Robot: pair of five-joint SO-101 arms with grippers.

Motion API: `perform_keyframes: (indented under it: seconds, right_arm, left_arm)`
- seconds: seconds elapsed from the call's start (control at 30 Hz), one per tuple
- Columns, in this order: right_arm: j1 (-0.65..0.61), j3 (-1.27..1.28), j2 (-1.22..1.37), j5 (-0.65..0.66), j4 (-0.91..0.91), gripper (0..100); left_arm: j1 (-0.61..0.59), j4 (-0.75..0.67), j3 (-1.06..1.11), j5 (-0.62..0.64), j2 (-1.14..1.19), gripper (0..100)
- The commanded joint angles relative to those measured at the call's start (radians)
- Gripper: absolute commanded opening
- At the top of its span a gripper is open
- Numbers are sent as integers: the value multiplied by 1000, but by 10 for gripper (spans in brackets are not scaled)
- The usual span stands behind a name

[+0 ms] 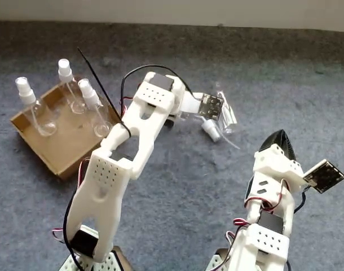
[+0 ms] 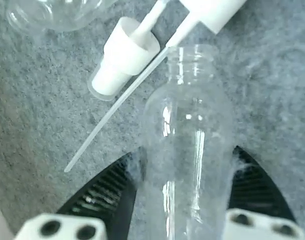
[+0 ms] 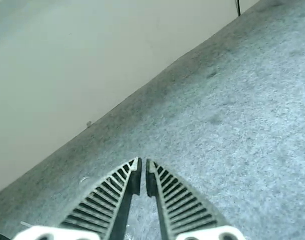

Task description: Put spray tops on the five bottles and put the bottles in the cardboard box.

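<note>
Left gripper (image 2: pixel 185 157) clamps the uncapped bottle (image 2: pixel 190 110), a spray top (image 2: pixel 123 57) lying just beyond its fingertips; right gripper (image 3: pixel 141 170) clenched on nothing.

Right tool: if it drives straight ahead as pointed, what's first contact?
Way looks free: right tool, shut, points along grey carpet toward the pale wall; probably the wall first, depth unclear.
</note>
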Motion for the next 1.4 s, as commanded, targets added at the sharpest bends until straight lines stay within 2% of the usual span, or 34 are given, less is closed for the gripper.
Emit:
perform_keyframes:
  seconds: [0.0, 0.17, 0.33, 0.4, 0.57, 0.67, 0.9, 1.13, 1.37]
  right_arm:
    - [-12, 27, 5, -2, -2, 20]
    - [-12, 27, 5, -2, -2, 20]
    - [-12, 27, 5, -2, -2, 20]
    - [-12, 27, 5, -2, -2, 20]
    - [-12, 27, 5, -2, -2, 20]
    - [-12, 27, 5, -2, -2, 20]
    - [-22, 27, 5, -2, -2, 20]
    - [-59, 27, 5, -2, -4, 20]
    - [-59, 27, 5, -2, -4, 20]
  left_arm:
    - [4, 94, -39, -46, -10, 189]
    - [7, 371, -127, -46, -21, 189]
    - [5, 534, -214, -29, -21, 189]
    - [7, 555, -237, 75, -21, 189]
    - [41, 559, -291, 500, -21, 189]
    - [71, 559, -317, 687, -21, 189]
    - [119, 563, -475, 893, -24, 189]
    - [91, 566, -685, 1206, -24, 189]
    - [91, 566, -722, 1353, -128, 189]
